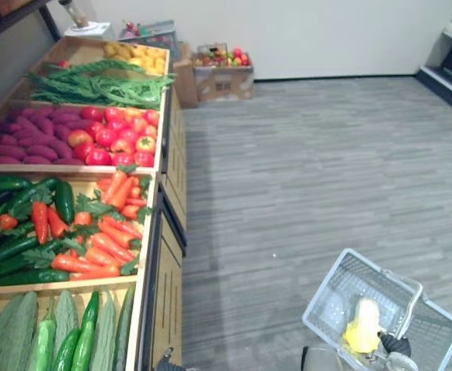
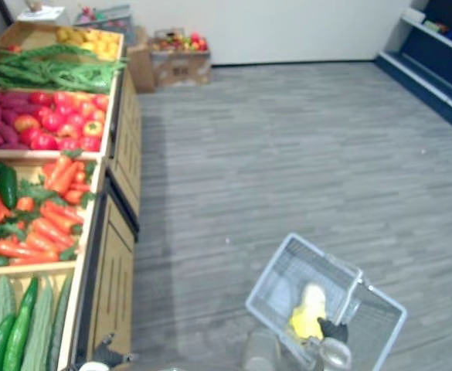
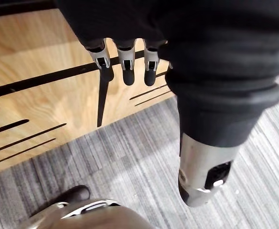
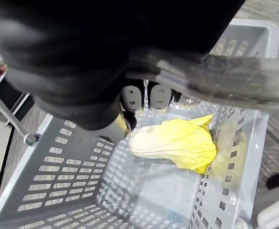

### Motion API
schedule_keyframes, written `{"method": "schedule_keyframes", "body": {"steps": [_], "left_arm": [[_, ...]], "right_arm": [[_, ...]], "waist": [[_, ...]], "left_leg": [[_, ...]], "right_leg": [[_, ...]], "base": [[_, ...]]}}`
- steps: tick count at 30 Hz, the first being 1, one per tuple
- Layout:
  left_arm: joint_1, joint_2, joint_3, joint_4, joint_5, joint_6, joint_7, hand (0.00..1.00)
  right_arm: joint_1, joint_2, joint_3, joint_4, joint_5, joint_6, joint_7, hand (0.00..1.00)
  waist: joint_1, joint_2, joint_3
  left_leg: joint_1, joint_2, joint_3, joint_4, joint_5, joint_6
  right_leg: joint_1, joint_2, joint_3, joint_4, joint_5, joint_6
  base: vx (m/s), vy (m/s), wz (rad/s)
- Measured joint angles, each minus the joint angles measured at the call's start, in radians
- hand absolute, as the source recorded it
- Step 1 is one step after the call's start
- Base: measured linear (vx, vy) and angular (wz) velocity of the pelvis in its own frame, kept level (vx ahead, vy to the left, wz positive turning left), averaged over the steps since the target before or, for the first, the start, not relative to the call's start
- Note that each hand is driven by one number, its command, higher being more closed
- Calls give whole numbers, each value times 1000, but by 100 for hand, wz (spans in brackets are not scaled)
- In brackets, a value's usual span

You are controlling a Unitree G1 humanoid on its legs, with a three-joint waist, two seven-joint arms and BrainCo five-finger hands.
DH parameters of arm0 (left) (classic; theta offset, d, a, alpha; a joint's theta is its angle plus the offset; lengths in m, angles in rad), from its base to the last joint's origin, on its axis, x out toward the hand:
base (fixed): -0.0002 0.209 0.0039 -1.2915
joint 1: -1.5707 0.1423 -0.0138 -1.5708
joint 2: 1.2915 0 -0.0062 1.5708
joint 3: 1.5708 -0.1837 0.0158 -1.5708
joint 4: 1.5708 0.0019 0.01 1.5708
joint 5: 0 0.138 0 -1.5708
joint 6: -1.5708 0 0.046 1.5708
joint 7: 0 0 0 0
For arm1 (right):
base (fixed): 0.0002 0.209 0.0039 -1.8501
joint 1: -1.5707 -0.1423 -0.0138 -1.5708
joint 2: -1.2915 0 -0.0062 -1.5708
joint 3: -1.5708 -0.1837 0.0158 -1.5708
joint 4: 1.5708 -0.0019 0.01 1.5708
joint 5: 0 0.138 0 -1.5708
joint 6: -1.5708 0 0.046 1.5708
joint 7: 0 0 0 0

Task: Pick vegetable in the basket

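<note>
1. Grey plank floor [image 1: 310, 154]: ran from the stand across to the far wall.
2. Wooden produce stand [image 1: 165, 301]: stood along the robot's left. Its compartments held green beans [image 1: 94, 89], purple tubers [image 1: 25, 139], red round fruit [image 1: 117, 135], carrots [image 1: 106, 247] and cucumbers [image 1: 9, 251].
3. Basket [image 1: 326, 284]: pale grey slotted plastic, at the lower right of the head views and well apart from the stand. Its handle [image 4: 215, 76] was raised over it.
4. Cardboard box [image 1: 224, 81]: sat by the far wall, just past the stand's far end, with mixed fruit on top.
5. Cabbage [image 4: 177, 143]: one head, white stem and yellow leaves. It lay on its side on the basket's bottom with its leafy end against a wall, directly below the right hand's fingers and not touching them.
6. Right hand [image 4: 159, 97]: was over the basket, fingers curled round the handle and gripping it.
7. Left hand [image 3: 125, 64]: hung beside the stand's wooden side panel, fingers relaxed and side by side, holding nothing.
</note>
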Motion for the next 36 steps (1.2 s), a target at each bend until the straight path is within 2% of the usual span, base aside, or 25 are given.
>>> {"method": "schedule_keyframes", "body": {"steps": [3, 4, 5, 6, 7, 8, 10, 11, 14, 15, 16, 19, 22, 23, 24, 26, 27, 28, 29, 30, 31, 33, 34, 35, 36], "left_arm": [[-19, -30, 13, 1, 0, 1, 0, 0], [-19, -38, 26, 1, 1, 1, 0, 0], [-19, -41, 43, 1, 0, 1, 0, 0], [-17, -39, 53, 1, 1, 1, 0, 0], [-11, -40, 90, 6, 0, 1, 1, 0], [-21, -54, 118, 24, 0, 2, 2, 0], [-23, -70, 126, 27, 0, -1, 2, 0], [-23, -74, 134, 27, 0, 0, 2, 0], [-24, -76, 160, 18, -2, 0, 1, 0], [-24, -74, 160, 18, -9, 1, 0, 0], [-23, -72, 162, 8, -11, 0, -1, 0], [-22, -79, 193, -17, -12, 1, -4, 0], [-25, -87, 197, -53, -39, -1, -5, 0], [-24, -94, 199, -60, -40, -1, -1, 0], [-24, -96, 199, -60, -39, -1, 1, 0], [-18, -110, 211, -58, -33, 1, 5, 0], [-17, -112, 222, -59, -30, 1, 4, 0], [-16, -101, 240, -61, -29, 1, 2, 0], [-15, -90, 252, -61, -25, 1, 2, 0], [-17, -86, 246, -59, -17, 2, 2, 0], [-18, -80, 229, -51, -6, 2, 3, 0], [-15, -67, 202, -38, -6, 14, 3, 0], [-12, -60, 184, -33, -6, 16, 3, 0], [-9, -34, 146, -19, -7, 20, 3, 0], [-5, -24, 131, -18, -8, 24, 3, 0]], "right_arm": [[-25, -11, -1, -5, 3, -5, 1, 100], [-27, -15, -5, -8, 7, -5, 1, 100], [-28, -12, -16, -8, 7, -3, 2, 100], [-27, -8, -18, -7, 7, -2, 2, 100], [-29, 2, -20, -7, 7, -2, 2, 100], [-36, 1, -27, -7, 7, -2, 2, 100], [-53, 1, -47, -7, 6, -4, 3, 100], [-55, 1, -51, -7, 6, -4, 4, 100], [-45, -9, -56, 10, 6, 11, 6, 100], [-28, -15, -42, 11, 6, 18, 6, 100], [-20, -21, -28, 24, 6, 26, 6, 100], [4, -27, 1, 40, -3, 42, 4, 100], [29, -17, 20, 40, -5, 53, 4, 100], [38, -9, 20, 37, -7, 53, 5, 100], [42, -6, 20, 34, -8, 53, 4, 100], [79, 15, 21, -8, -13, 53, 4, 100], [85, 22, 20, -19, -13, 53, 1, 100], [95, 39, 28, -27, -14, 50, -2, 100], [95, 51, 35, -38, -14, 47, -2, 100], [93, 50, 33, -37, -14, 48, -2, 100], [86, 45, 28, -24, -14, 51, 2, 100], [68, 29, 13, 7, -14, 49, 1, 100], [57, 16, 14, 20, -14, 49, 1, 100], [40, 7, 16, 40, -14, 47, 2, 100], [36, 8, 19, 48, -14, 46, 2, 100]], "waist": [[-13, 43, 27], [-18, 52, 34], [-17, 43, 39], [-16, 33, 39], [-14, 18, 42], [-15, 43, 37], [-14, 59, 33], [-14, 61, 31], [-19, 65, 30], [-17, 54, 38], [-14, 57, 40], [7, 55, 42], [37, 54, 42], [47, 52, 42], [49, 52, 42], [45, 68, 35], [47, 68, 34], [53, 39, 24], [62, 12, 11], [58, 8, 11], [58, 2, 12], [54, -7, 5], [49, -11, 3], [39, -32, -8], [37, -41, -16]], "left_leg": [[23, 55, -18, -27, 2, -4], [41, 69, -20, -35, 2, -11], [67, 75, -20, -42, 0, -28], [78, 75, -21, -42, -3, -37], [107, 82, -24, -40, -12, -53], [115, 111, -25, -25, 2, -80], [82, 146, -29, 44, 81, -143], [70, 154, -39, 71, 111, -149], [-37, 188, -116, 309, 343, -176], [-106, 208, -131, 467, 459, -204], [-183, 237, -101, 660, 419, -213], [-330, 218, -47, 877, 256, -200], [-488, 174, 50, 812, 141, -173], [-495, 168, 147, 620, 134, -147], [-491, 166, 165, 570, 138, -142], [-473, 178, 278, 222, 237, -61], [-476, 185, 313, 186, 263, -22], [-471, 172, 396, 191, 234, 26], [-444, 179, 548, 203, 193, 19], [-444, 178, 576, 207, 182, 38], [-445, 134, 541, 198, 173, 65], [-416, 76, 492, 180, 154, 81], [-397, 54, 464, 180, 138, 80], [-364, 15, 412, 169, 120, 81], [-348, -3, 382, 158, 118, 81]], "right_leg": [[-44, 64, -37, -266, 21, 10], [-50, 68, -23, -394, 74, 18], [-47, 65, -1, -523, 145, 15], [-43, 62, 1, -571, 170, 15], [-42, 54, 9, -567, 252, 9], [-70, 75, 6, -471, 236, -8], [-96, 85, -16, -375, 155, -46], [-96, 90, -21, -354, 130, -57], [-4, 95, -75, -351, 47, -95], [71, 96, -96, -391, 24, -98], [140, 102, -105, -432, 13, -104], [307, 114, -125, -543, 12, -105], [414, 118, -154, -633, 14, -97], [458, 113, -176, -666, 13, -75], [466, 110, -181, -672, 10, -68], [503, 115, -213, -679, -31, -13], [515, 114, -220, -673, -45, -1], [518, 81, -228, -664, -60, 10], [514, 53, -236, -671, -58, 10], [513, 42, -241, -661, -56, 10], [503, 11, -238, -605, -55, 8], [477, -49, -220, -431, -49, 22], [440, -79, -187, -293, -22, 68], [363, -102, -79, -75, 97, 162], [339, -99, -42, -2, 166, 167]], "base": [[340, -144, 30], [424, -218, 37], [448, -243, 33], [478, -305, 31], [476, -327, 26], [475, -328, 21], [454, -330, 5], [661, -471, 7], [592, -371, 27], [485, -259, 35], [485, -259, 25], [390, -125, 8], [319, 43, 5], [214, 78, -11], [292, 135, -6], [335, 230, 16], [338, 276, 26], [378, 244, 33], [406, 221, 45], [414, 202, 69], [390, 249, 94], [353, 282, 94], [346, 287, 103], [277, 228, 112], [269, 166, 126]]}}
